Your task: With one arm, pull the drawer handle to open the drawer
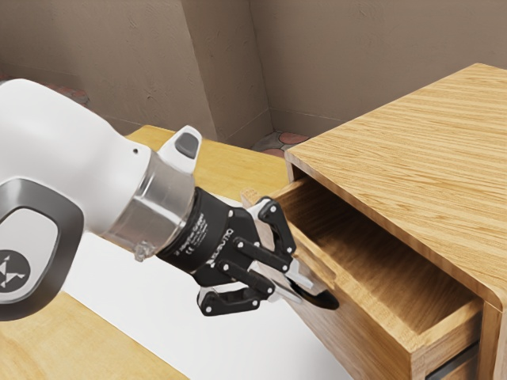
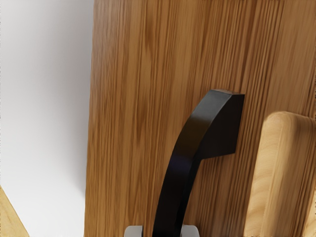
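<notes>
The gripper is pinched narrow on the drawer handle, a smooth, black, curved bar. The handle sits on the grained wooden front of the drawer, which stands well out of the boxy wooden cabinet. I judge the opening partly done, with perhaps 1 long pull left.

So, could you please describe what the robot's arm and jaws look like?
The arm has rounded white shells, a grey joint cap bearing a white emblem, a grey button and a silver wrist ring. The black jaws are jointed linkages with pale rivets, white lettering, silvery tips.
</notes>
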You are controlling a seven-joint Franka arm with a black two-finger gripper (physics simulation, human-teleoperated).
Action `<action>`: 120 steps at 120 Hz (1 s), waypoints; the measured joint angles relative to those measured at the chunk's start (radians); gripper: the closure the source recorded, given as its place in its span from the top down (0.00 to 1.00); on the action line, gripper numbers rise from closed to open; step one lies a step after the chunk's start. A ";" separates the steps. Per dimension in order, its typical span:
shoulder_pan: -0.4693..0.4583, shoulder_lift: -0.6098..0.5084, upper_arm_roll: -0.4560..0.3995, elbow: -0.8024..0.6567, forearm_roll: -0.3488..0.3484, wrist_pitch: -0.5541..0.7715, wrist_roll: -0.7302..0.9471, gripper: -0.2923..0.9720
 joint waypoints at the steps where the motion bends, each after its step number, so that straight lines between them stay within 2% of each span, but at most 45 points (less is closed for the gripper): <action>1: 0.000 -0.002 0.000 -0.002 0.000 0.000 0.000 0.20; 86: 0.037 -0.201 -0.021 -0.143 -0.026 -0.022 -0.001 0.20; 120: 0.089 -0.284 -0.102 -0.184 -0.068 -0.037 -0.003 0.21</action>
